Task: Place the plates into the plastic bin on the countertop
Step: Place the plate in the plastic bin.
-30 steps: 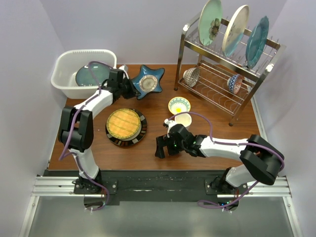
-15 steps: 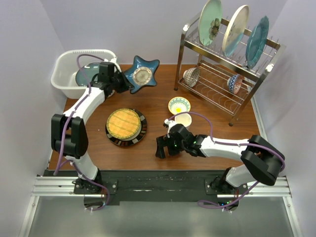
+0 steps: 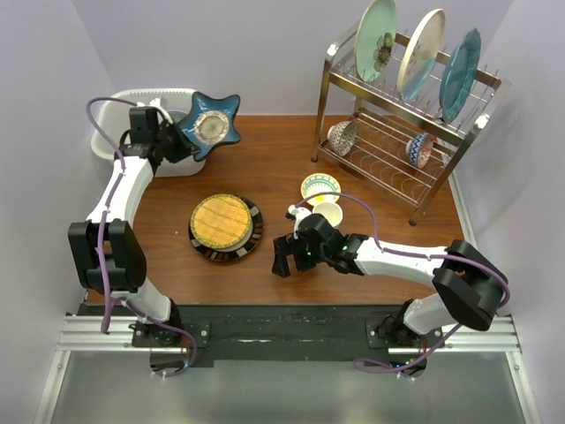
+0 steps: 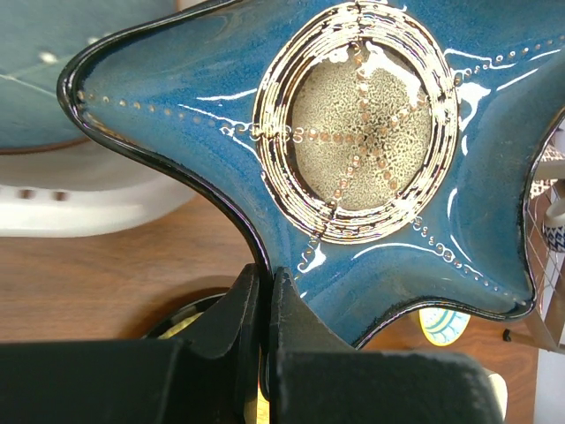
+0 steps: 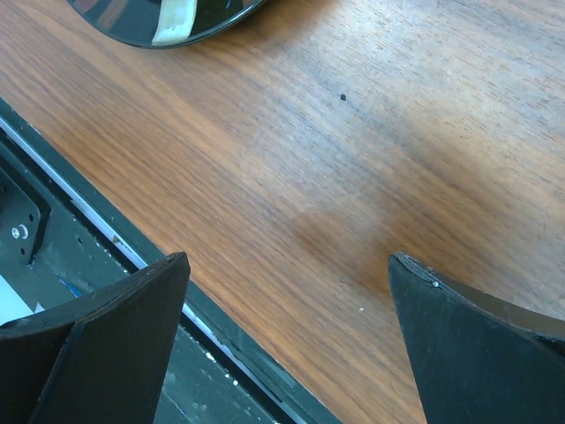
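Note:
My left gripper (image 3: 179,139) is shut on one arm of the blue star-shaped plate (image 3: 210,126) and holds it tilted in the air over the right end of the white plastic bin (image 3: 108,117). In the left wrist view the jaws (image 4: 265,300) pinch the star plate's rim (image 4: 371,150), with the bin (image 4: 79,199) and a dark teal plate (image 4: 53,79) inside it behind. The black-rimmed plate with yellow woven centre (image 3: 225,226) lies flat on the countertop (image 3: 265,168). My right gripper (image 3: 282,261) is open and empty above bare wood (image 5: 353,159) near the front edge.
A steel wire rack (image 3: 402,132) at the back right holds a pale green floral plate (image 3: 375,40), a cream plate (image 3: 420,53), a teal plate (image 3: 461,72) and two small bowls. A small patterned bowl (image 3: 320,187) and a white mug (image 3: 328,215) stand by my right arm.
My left gripper has lifted the star plate off the countertop and carried it left, from beside the bin to over its right end. My right gripper has shifted slightly left.

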`<state>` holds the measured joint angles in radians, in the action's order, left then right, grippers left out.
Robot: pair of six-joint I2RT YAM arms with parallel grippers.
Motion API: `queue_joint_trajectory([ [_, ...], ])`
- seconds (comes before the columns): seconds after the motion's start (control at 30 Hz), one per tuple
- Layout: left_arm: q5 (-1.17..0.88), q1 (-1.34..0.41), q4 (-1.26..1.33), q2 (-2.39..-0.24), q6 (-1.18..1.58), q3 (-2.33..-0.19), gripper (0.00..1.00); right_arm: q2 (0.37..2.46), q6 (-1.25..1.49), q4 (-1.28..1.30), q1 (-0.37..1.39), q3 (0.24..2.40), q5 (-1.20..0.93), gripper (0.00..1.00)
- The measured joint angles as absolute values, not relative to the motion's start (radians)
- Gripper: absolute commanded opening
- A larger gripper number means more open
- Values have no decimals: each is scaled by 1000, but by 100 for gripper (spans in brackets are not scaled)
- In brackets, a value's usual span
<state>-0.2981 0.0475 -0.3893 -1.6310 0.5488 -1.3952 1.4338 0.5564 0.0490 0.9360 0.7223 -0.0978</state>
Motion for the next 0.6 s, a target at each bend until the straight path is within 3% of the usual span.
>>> queue_joint_trajectory([
  [0.6, -371, 243, -393, -1603, 530, -1395, 0, 1454, 555, 55, 936, 754, -101, 99],
])
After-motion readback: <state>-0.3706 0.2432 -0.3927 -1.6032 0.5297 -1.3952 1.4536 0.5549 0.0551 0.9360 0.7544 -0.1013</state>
